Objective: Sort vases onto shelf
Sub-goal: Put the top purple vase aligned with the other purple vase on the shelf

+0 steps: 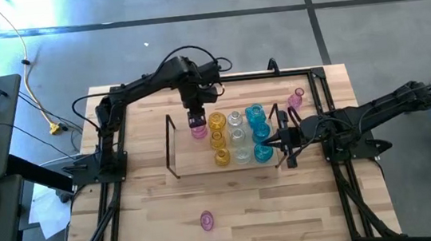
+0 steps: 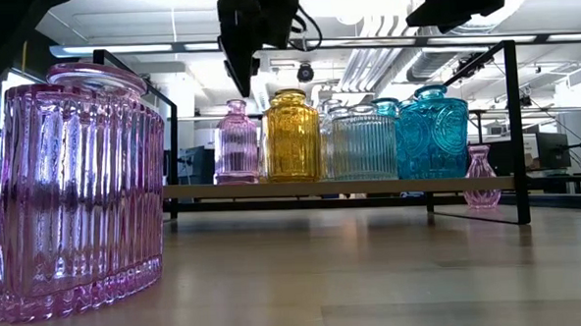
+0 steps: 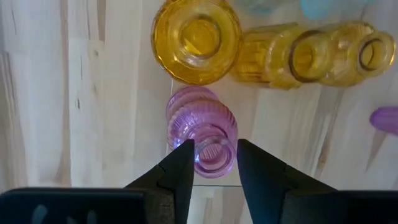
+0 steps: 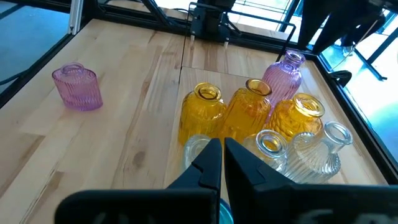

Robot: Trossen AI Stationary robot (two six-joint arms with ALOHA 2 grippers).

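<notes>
The shelf point(image 1: 188, 168) lies mid-table and carries rows of upright vases: three amber point(image 1: 218, 139), three clear point(image 1: 238, 136) and three cyan point(image 1: 260, 132). At its left end a ribbed pink vase point(image 3: 200, 118) stands on its base beside the amber ones. My left gripper point(image 3: 214, 146) points straight down just above this vase's neck, open, with a finger on either side of the mouth; in the low view its fingertips point(image 2: 243, 86) end slightly above the rim. My right gripper point(image 4: 222, 155) hangs shut over the shelf's right end point(image 1: 286, 139).
One pink vase point(image 1: 207, 220) stands alone near the table's front edge, close to the low camera point(image 2: 75, 187). A small pink vase point(image 1: 299, 96) stands on the table past the shelf's right wire frame point(image 1: 278, 122). Bare wood lies in front of the shelf.
</notes>
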